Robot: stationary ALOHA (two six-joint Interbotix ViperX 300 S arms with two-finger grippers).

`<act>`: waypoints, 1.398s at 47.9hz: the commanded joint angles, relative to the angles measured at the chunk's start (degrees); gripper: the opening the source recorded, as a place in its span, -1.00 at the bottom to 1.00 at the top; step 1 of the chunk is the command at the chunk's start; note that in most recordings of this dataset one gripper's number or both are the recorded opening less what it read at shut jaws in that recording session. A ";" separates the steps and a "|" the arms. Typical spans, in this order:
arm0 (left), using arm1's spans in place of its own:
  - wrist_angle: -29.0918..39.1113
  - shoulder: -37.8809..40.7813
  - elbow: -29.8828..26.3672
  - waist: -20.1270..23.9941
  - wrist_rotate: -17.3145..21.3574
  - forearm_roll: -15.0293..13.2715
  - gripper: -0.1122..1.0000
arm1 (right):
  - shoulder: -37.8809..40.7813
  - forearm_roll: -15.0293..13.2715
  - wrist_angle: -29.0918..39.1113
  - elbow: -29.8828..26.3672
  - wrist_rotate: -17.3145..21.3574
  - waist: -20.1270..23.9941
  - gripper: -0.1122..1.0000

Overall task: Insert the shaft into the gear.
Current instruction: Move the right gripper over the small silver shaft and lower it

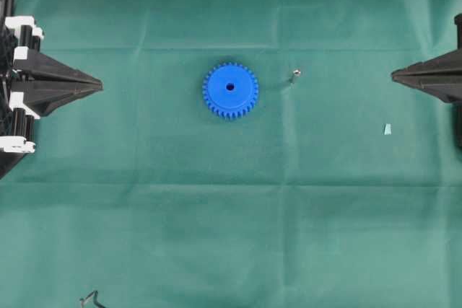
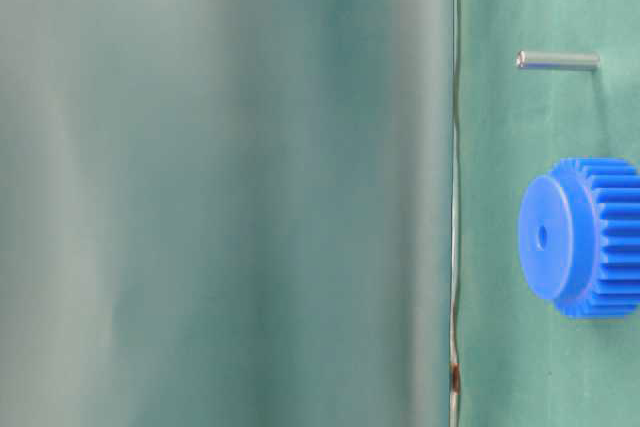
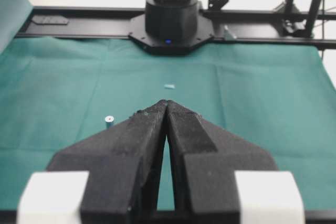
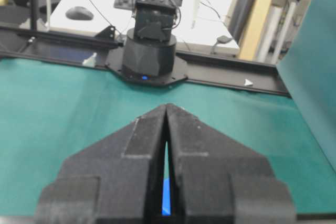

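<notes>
On a green cloth (image 1: 144,236), the left gripper (image 1: 99,86) waits at the left edge, its jaws pressed together and empty. At the centre the blue gear (image 1: 230,90) lies flat, hub and hole facing up. Just to its right, apart from it, the small metal shaft (image 1: 295,74) stands upright. Farther right lies a pale blue scrap (image 1: 387,130). At the right edge, the right gripper (image 1: 393,74) is likewise closed, holding nothing.

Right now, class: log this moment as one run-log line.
bright blue plastic toothed gear: flat on cloth | thin silver metal shaft: upright, apart, uninserted | left gripper: shut, empty | right gripper: shut, empty
</notes>
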 commanded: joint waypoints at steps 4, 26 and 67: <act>0.35 0.26 -3.16 0.00 0.79 1.67 -0.80 | 0.26 0.00 0.62 -2.11 0.18 -0.62 -0.76; 0.88 0.26 -3.43 -0.09 0.62 1.67 -0.80 | 11.34 0.44 8.35 -8.17 0.53 -5.63 -0.71; 0.88 0.44 -3.34 -0.09 0.79 1.67 -0.80 | 53.00 5.54 -1.58 -12.92 0.70 -10.99 0.91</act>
